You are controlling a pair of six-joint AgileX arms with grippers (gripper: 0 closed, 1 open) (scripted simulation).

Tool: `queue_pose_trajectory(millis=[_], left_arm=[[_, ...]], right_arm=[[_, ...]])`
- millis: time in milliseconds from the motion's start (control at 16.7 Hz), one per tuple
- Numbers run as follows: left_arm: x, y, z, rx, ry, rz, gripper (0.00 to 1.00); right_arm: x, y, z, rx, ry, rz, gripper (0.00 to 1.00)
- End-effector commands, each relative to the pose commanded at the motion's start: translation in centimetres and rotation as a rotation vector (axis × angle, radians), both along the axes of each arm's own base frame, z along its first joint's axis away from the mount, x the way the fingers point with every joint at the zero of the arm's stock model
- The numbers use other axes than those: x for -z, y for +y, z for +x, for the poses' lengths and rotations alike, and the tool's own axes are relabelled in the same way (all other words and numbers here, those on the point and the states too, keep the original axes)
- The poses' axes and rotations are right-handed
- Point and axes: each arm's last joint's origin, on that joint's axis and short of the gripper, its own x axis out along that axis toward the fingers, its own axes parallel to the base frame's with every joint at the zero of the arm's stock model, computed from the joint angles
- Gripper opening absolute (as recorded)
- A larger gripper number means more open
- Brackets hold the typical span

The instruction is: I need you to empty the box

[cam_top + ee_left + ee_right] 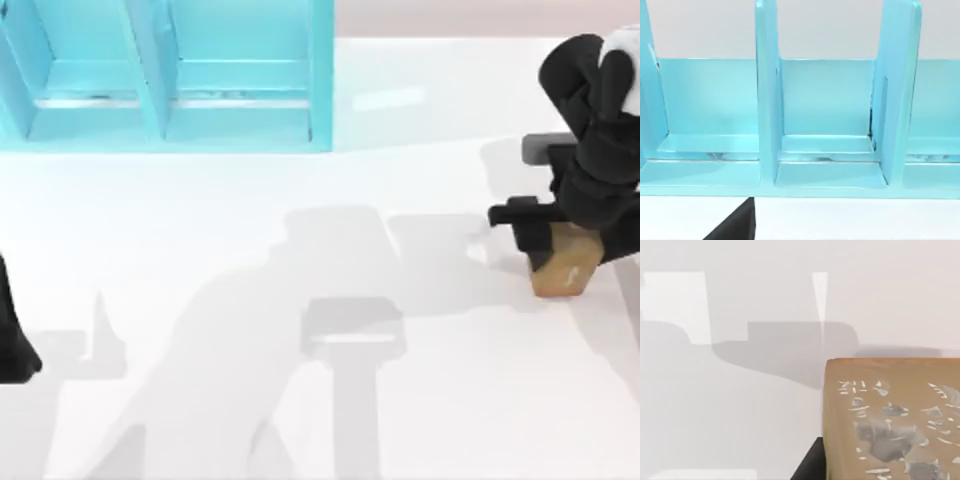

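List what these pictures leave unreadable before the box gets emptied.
- Right gripper: top view, arm covers the fingers; grip on the tan block unclear.
- Tan block: right wrist view, cut by the frame edge; markings illegible.
- Left arm: top view's left edge, cut off.
- Blue rack: left wrist view, outer compartments cut off.

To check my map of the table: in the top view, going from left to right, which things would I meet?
Left arm at the left edge → blue rack at the back → right gripper on the tan box near the right edge.
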Motion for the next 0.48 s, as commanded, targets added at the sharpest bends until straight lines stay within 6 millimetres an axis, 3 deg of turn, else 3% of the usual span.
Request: queue_pose_trajectory(millis=[480], left_arm=[[0.0, 0.0, 0.0, 0.0, 0.0, 0.0, 1.0]], right_arm=[[0.0, 0.0, 0.0, 0.0, 0.0, 0.0, 0.75]])
